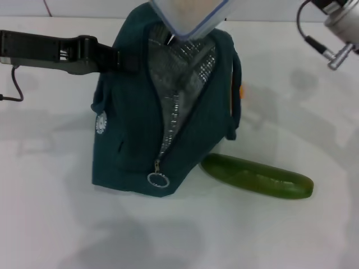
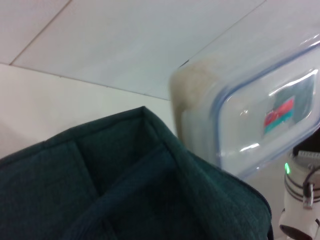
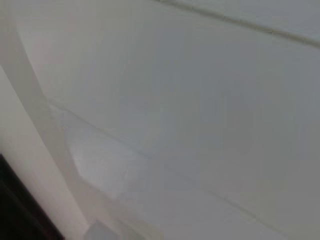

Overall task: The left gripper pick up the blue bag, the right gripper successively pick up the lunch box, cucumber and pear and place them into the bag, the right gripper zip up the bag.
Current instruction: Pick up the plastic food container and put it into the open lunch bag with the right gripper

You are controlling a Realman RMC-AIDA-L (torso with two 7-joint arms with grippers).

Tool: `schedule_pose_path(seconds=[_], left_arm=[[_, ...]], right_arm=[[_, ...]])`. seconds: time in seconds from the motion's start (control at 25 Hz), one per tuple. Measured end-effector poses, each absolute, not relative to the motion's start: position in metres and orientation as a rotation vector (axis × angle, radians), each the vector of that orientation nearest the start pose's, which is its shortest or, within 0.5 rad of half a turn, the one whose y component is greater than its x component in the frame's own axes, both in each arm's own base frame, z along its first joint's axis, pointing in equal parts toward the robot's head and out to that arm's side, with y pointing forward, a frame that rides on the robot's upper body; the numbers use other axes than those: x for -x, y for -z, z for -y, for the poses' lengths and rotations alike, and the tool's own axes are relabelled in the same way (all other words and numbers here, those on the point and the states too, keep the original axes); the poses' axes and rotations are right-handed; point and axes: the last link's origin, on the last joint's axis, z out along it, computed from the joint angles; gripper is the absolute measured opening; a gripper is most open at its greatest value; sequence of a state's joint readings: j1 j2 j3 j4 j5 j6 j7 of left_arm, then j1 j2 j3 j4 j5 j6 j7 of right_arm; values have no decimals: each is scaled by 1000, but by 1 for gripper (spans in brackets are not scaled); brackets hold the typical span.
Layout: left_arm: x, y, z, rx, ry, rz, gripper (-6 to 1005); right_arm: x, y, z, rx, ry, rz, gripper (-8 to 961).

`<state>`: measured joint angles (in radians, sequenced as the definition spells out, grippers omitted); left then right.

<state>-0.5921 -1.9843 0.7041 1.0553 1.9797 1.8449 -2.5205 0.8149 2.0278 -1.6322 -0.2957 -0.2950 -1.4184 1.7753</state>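
Nearest the head camera, the lunch box (image 1: pixel 188 17) hangs tilted, one corner just above the blue bag (image 1: pixel 132 140) standing unzipped on the table (image 1: pixel 56 224). Left gripper (image 1: pixel 115 56) clamps the bag's upper edge. Right gripper: holding the lunch box. Cucumber (image 1: pixel 258 176) lies beside the bag.

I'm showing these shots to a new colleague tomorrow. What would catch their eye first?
Probably the big dark teal bag standing mid-table, its zipper open down the front to show silver lining, with the left tool at its upper left edge. Next, the clear blue-rimmed lunch box tilted just above the bag's open top. Then the long green cucumber lying on the white table by the bag's lower right corner.
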Motion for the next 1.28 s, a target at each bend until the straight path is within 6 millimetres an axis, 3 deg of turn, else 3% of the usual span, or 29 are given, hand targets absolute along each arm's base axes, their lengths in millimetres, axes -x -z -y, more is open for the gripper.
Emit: schedule_pose_path(seconds=[0.64, 0.96, 1.28], left_arm=[[205, -91, -348, 2582, 737, 1626, 42], [206, -88, -347, 2591, 735, 1631, 42], [209, -86, -347, 2595, 729, 1633, 42]], right_arm=[[-133, 34, -380, 2280, -1768, -1487, 182], [-145, 55, -378, 2296, -1583, -1561, 197], [-141, 60, -378, 2331, -1536, -1492, 212]])
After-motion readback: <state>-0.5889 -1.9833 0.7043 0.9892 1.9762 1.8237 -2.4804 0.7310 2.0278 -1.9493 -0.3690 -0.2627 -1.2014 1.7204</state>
